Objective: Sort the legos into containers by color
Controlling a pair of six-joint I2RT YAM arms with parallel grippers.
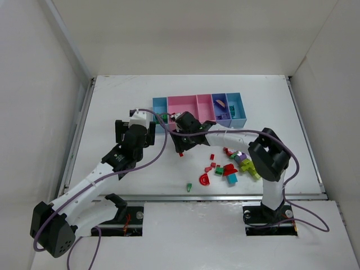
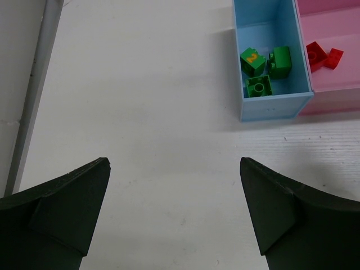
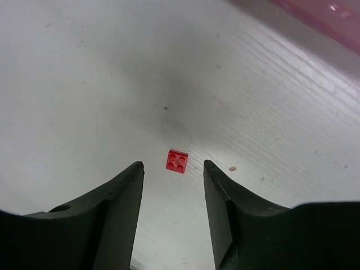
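The containers (image 1: 199, 97) are a row of joined bins at the back of the table. Three green legos (image 2: 264, 70) lie in the left light blue bin (image 2: 274, 107). Two red ones (image 2: 323, 55) lie in the pink bin next to it. My left gripper (image 2: 174, 169) is wide open over bare table, in front and left of that blue bin. My right gripper (image 3: 171, 166) is open above a small red four-stud brick (image 3: 177, 161), which lies on the table between its fingertips. This red brick (image 1: 181, 154) lies just in front of the pink bins.
A pile of loose legos (image 1: 239, 163) in red, green, lime, purple and teal lies right of centre by the right arm. A red arch piece (image 1: 204, 180) and a small green piece (image 1: 189, 186) lie near the front edge. White walls enclose the table.
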